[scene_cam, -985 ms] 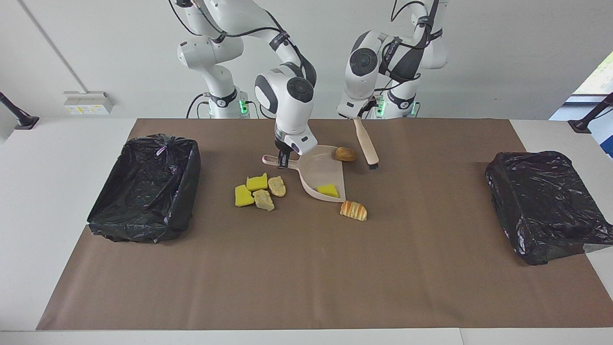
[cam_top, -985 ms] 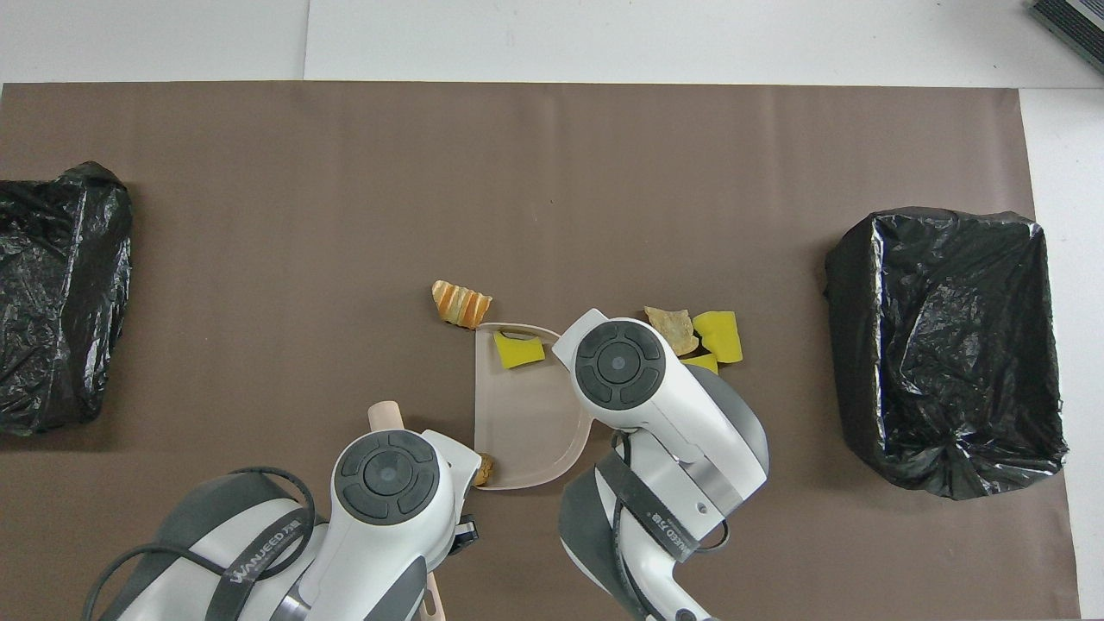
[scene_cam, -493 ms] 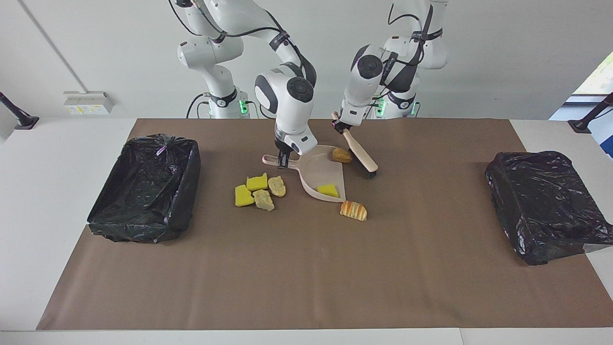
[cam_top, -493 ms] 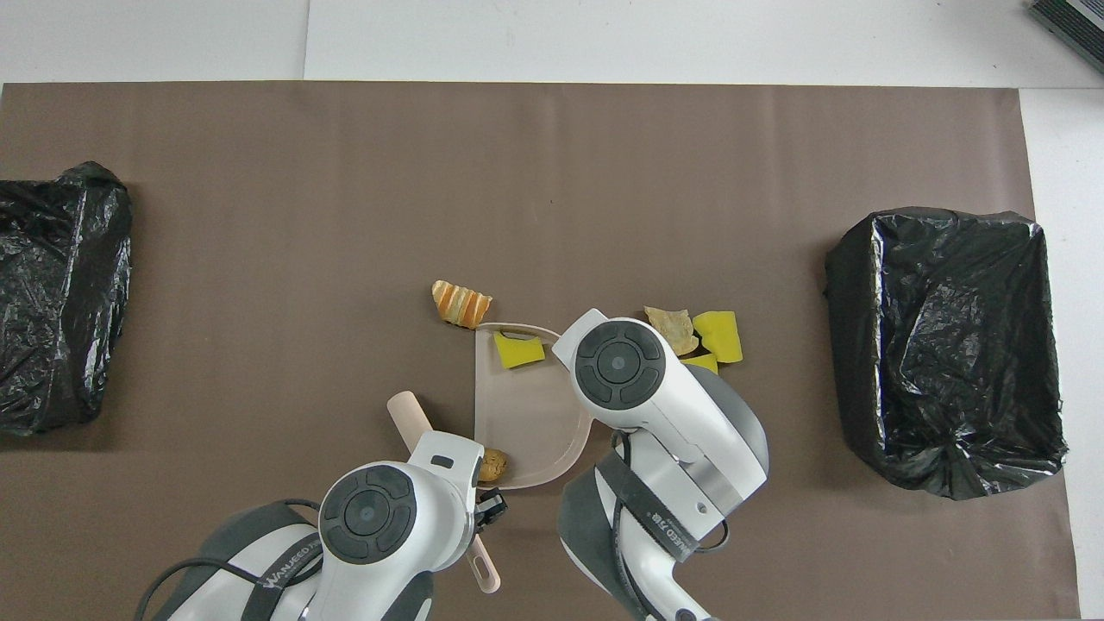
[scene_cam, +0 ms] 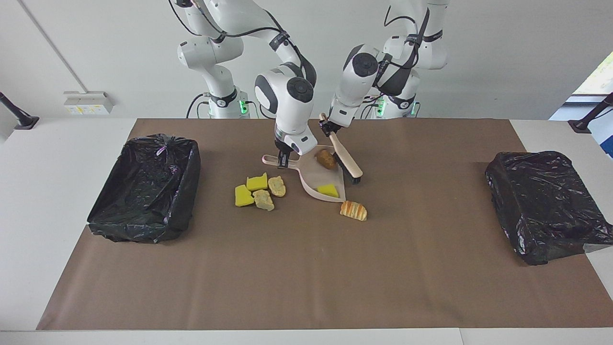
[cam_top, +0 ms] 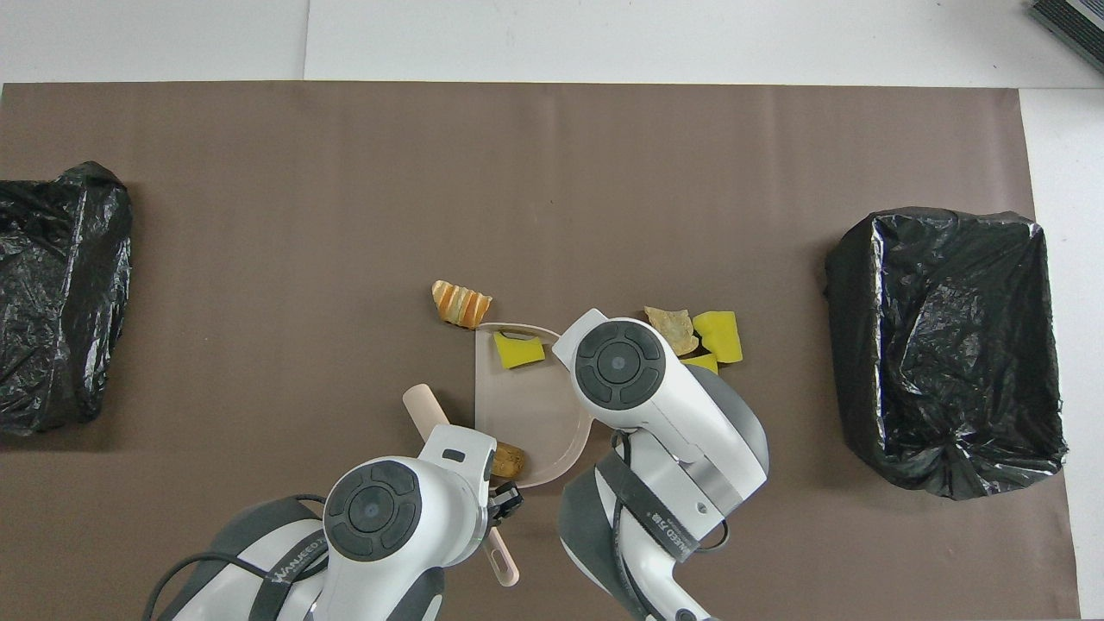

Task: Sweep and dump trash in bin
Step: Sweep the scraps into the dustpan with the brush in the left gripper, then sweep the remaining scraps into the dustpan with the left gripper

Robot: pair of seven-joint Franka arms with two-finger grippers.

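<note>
Brown paper mat [scene_cam: 306, 268] covers the table; a black-bagged bin [scene_cam: 143, 189] sits at the right arm's end, a second bagged bin [scene_cam: 546, 203] at the left arm's end, both well apart from the work in the middle. Pale pink dustpan [scene_cam: 318, 179] lies flat on the mat, mouth toward the left arm's side. Right gripper [scene_cam: 283, 160] is clamped on the dustpan's handle, unchanged over the last second. Left gripper [scene_cam: 330, 127] is pinched on the beige brush [scene_cam: 347, 160], handle up, bristles down at the pan's mouth. Change: one second ago the brush stood outside the pan with the brown bread lump [scene_cam: 326, 159] on the lip; the brush has since swung in toward the pan and the lump now sits inside it, nearer the robots than the yellow sponge piece [scene_cam: 328, 190] already in the pan. Count: two of seven scraps in the pan. Remaining trash: striped bread piece [scene_cam: 353, 211] just beside the pan's corner farthest from the robots, and a cluster of four scraps [scene_cam: 260, 190] (two sponge pieces, two tan lumps) beside the handle, toward the right arm's end. Judgement: sweeping is working but early; striped piece is likely the easiest next target, and the cluster lies on the closed side of the pan, so the pan will probably need repositioning before any dump.
</note>
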